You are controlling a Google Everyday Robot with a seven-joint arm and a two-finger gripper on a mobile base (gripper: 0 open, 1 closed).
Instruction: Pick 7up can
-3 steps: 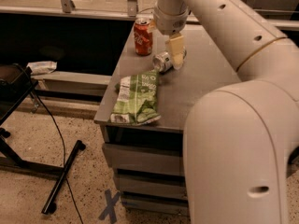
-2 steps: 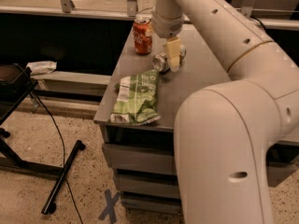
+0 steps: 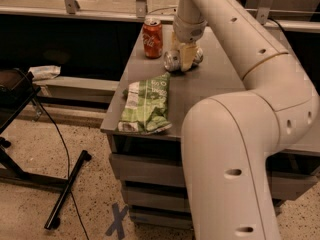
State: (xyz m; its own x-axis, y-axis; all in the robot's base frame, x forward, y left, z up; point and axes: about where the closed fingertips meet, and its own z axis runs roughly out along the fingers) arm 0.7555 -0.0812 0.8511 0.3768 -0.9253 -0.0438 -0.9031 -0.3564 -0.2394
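The 7up can (image 3: pixel 172 60) lies on its side on the grey table (image 3: pixel 210 86), its silver end facing left. My gripper (image 3: pixel 183 59) hangs down from the white arm right over the can, with a cream finger (image 3: pixel 186 58) in front of the can's middle. The can's right part shows just past the finger. The can rests on the table surface.
An orange-red soda can (image 3: pixel 152 38) stands upright just left of and behind the 7up can. A flat green-and-white snack bag (image 3: pixel 147 104) lies near the table's front left edge. My arm's large white elbow fills the front right. A black stand and cable are on the floor at left.
The arm has shifted and the gripper has come lower onto the lying can; the can has turned and shifted slightly back; the soda can and the bag stay where they were.
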